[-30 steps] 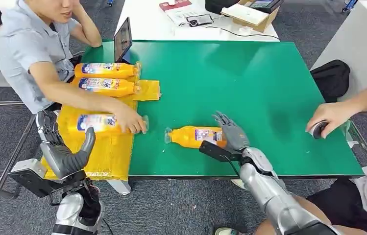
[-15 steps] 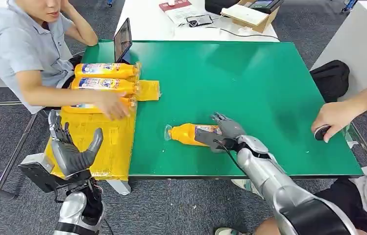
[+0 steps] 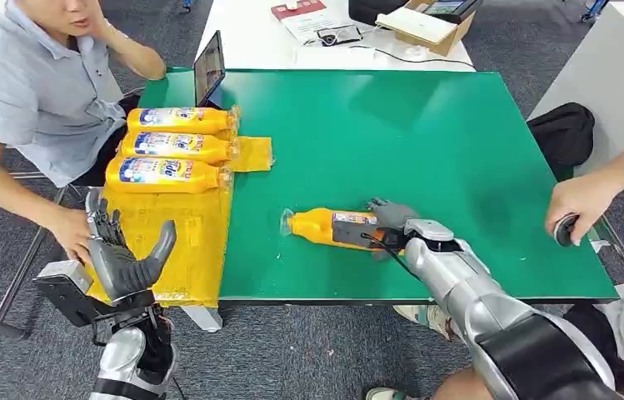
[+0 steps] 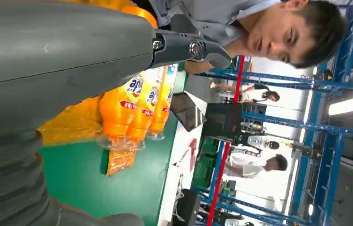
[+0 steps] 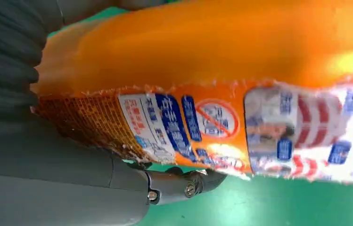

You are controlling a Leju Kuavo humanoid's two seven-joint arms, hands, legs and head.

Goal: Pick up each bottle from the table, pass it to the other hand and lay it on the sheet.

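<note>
An orange bottle point(image 3: 321, 227) lies on its side on the green table point(image 3: 425, 133), cap to the left. My right hand point(image 3: 389, 225) grips its base end, fingers curled over it. In the right wrist view the bottle point(image 5: 212, 61) and its label lie against my palm, with the thumb point(image 5: 184, 183) under it. My left hand point(image 3: 123, 257) hovers open, fingers spread, over the near end of the yellow sheet point(image 3: 187, 242). Three more orange bottles point(image 3: 177, 146) lie side by side at the sheet's far end, also seen as bottles point(image 4: 139, 106) in the left wrist view.
A person sits at the table's left; their hand point(image 3: 69, 235) is close beside my left hand. Another person's hand point(image 3: 579, 198) at the right edge holds a small dark object. A tablet point(image 3: 208, 68) stands at the far left corner. A white table with boxes lies beyond.
The person slid the third bottle up beside the other two and drew their hand back off the sheet. My right hand has closed round the lying bottle. My left hand moved slightly to the right.
</note>
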